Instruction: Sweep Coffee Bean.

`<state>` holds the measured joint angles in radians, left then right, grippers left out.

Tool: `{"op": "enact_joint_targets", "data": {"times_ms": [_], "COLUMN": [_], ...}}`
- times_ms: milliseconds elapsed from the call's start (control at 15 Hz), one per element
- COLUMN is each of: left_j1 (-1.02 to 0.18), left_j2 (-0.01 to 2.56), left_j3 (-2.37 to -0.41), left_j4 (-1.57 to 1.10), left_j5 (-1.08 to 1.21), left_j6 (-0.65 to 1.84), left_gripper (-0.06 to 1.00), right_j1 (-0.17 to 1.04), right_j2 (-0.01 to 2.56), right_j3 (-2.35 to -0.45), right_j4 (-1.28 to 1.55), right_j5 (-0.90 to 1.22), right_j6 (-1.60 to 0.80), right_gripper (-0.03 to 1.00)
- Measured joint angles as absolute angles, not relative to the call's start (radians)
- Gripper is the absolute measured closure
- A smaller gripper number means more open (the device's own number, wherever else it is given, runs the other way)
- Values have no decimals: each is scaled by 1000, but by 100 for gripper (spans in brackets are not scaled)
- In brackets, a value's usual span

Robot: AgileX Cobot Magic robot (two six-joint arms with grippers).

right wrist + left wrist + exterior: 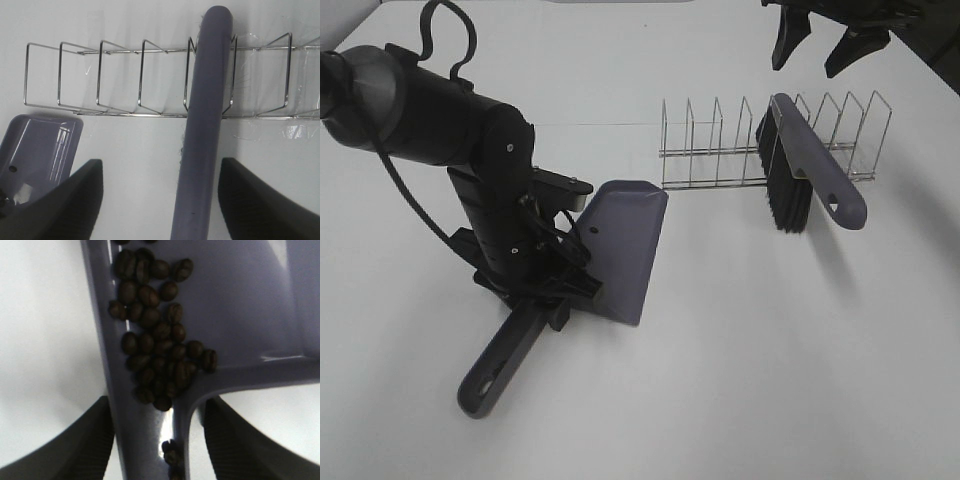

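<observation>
My left gripper (545,300) is shut on the handle (500,365) of the grey-purple dustpan (630,240) and holds the pan tilted, its mouth raised off the table. In the left wrist view the coffee beans (155,340) lie heaped in the pan (240,305) against its side wall near the handle, and a few sit in the handle groove (172,455). The grey-purple brush (810,170) with black bristles (785,200) rests in the wire rack (715,150). My right gripper (810,62) is open and empty, raised above the brush (205,125).
The wire rack (100,75) stands at the back middle of the white table (770,380). The dustpan's corner (35,145) shows in the right wrist view beside the rack. No loose beans show on the table in the high view.
</observation>
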<state>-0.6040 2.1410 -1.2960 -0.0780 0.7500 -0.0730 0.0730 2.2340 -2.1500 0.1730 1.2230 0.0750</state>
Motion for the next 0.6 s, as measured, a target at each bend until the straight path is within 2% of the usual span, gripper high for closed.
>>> {"op": "enact_joint_targets", "data": {"times_ms": [333, 600], "left_j1": [-601, -561], "left_j2": [2132, 2110], "left_j3": [-1313, -1395], "left_j4": [-79, -87], "left_j5": [827, 918], "left_j6": [-71, -71], "left_gripper": [44, 37], "right_j1": [73, 73], "right_j2": [2234, 2233], "right_j3": [-2150, -2150], "right_j4": [181, 186], "right_j5": [1223, 1223], "right_j6": [75, 75], "right_gripper": [40, 40]}}
